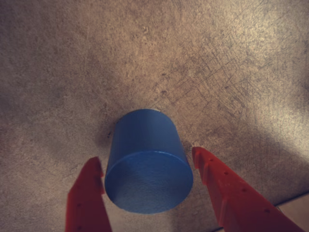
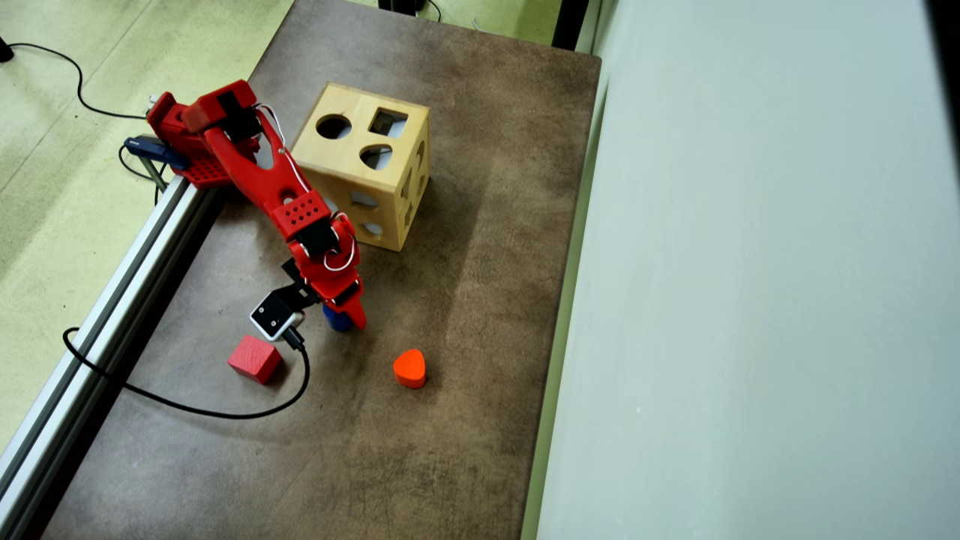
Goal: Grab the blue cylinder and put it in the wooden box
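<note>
The blue cylinder (image 1: 147,164) stands upright on the brown table, its flat round top facing the wrist camera. My red gripper (image 1: 146,154) is open around it, one finger on each side. The left finger (image 1: 89,193) is very close to its side and the right finger (image 1: 227,188) stands a small gap away. From overhead, only a bit of the blue cylinder (image 2: 338,322) peeks out under the gripper (image 2: 343,319). The wooden box (image 2: 352,169), with shape cut-outs, sits just beyond the arm towards the table's far end.
A red cube (image 2: 255,358) lies to the left of the gripper and an orange rounded-triangle block (image 2: 409,367) to its lower right. A black cable (image 2: 225,411) curves across the table from the wrist camera. A metal rail (image 2: 112,292) runs along the table's left edge.
</note>
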{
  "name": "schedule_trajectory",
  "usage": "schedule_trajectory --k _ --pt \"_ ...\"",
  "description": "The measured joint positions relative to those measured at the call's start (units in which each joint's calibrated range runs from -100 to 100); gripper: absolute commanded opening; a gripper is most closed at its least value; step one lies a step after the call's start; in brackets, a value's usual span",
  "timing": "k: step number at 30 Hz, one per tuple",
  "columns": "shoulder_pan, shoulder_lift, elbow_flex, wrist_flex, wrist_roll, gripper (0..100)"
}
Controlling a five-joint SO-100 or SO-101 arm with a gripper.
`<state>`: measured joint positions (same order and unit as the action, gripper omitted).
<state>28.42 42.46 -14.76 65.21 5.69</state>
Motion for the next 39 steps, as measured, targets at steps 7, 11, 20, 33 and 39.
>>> schedule_trajectory --k 7,11,20,33,39 --pt "0.0 0.0 0.0 0.0 0.0 23" --pt "0.1 0.0 0.0 0.0 0.0 22" --pt "2.3 0.0 0.0 0.1 0.0 22" --pt "2.3 0.0 0.0 0.1 0.0 12" --pt "2.2 0.0 0.0 0.1 0.0 18"
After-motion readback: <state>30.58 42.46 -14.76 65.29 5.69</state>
